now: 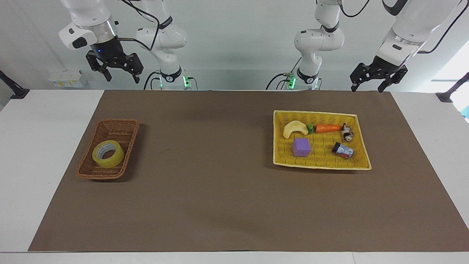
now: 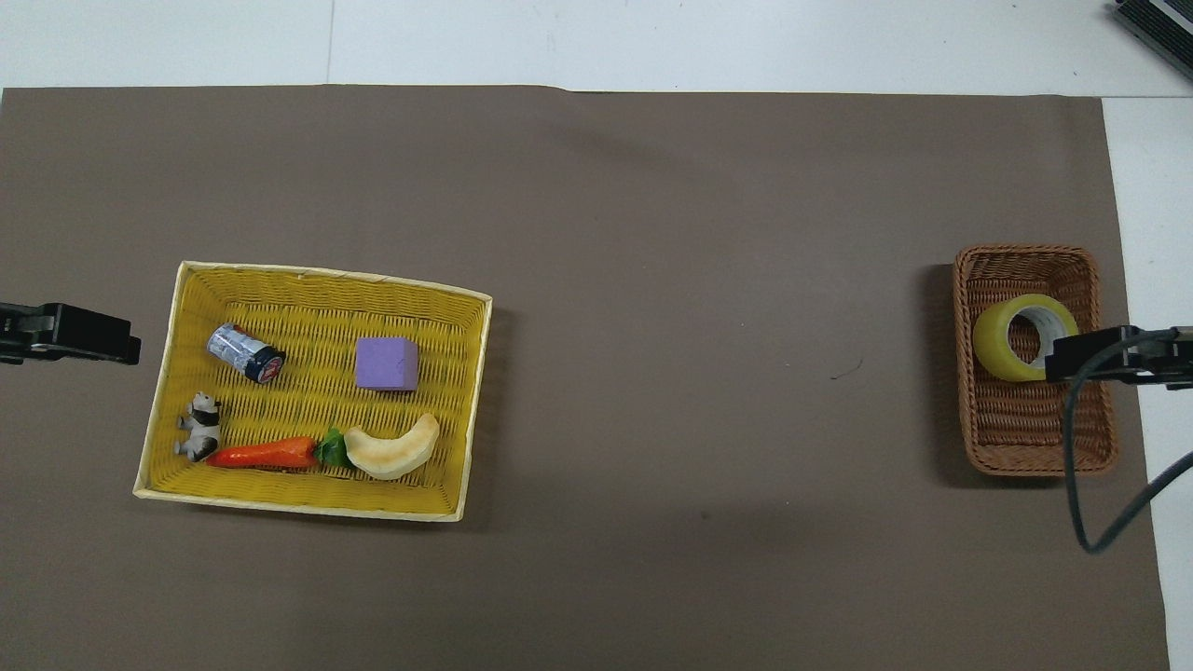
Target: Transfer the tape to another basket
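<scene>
Two baskets on the brown mat (image 1: 227, 205). Tape (image 1: 108, 154) sits in the brown wicker basket (image 1: 124, 126) at the right arm's end of the table, leaning on one side wall, hole facing up and slightly tilted. Nothing else in that basket.

Yellow tray (image 1: 361, 143) at the left arm's end holds a purple cube (image 1: 301, 147), banana piece (image 1: 295, 128), carrot (image 1: 328, 128), small panda figure (image 1: 347, 132) and a small can (image 1: 343, 150) lying on its side. Cube and can are farther from the robots than the banana, carrot and panda.

Right gripper (image 1: 119, 77) is up in the air about as far from the robots as the brown basket, fingers spread, holding nothing. Not touching tape or basket; in the overhead view its tip overlaps the tape only because it's raised.

Left gripper (image 1: 367, 88) hangs high up, about as far from the robots as the tray, fingers apart, empty, waiting.
</scene>
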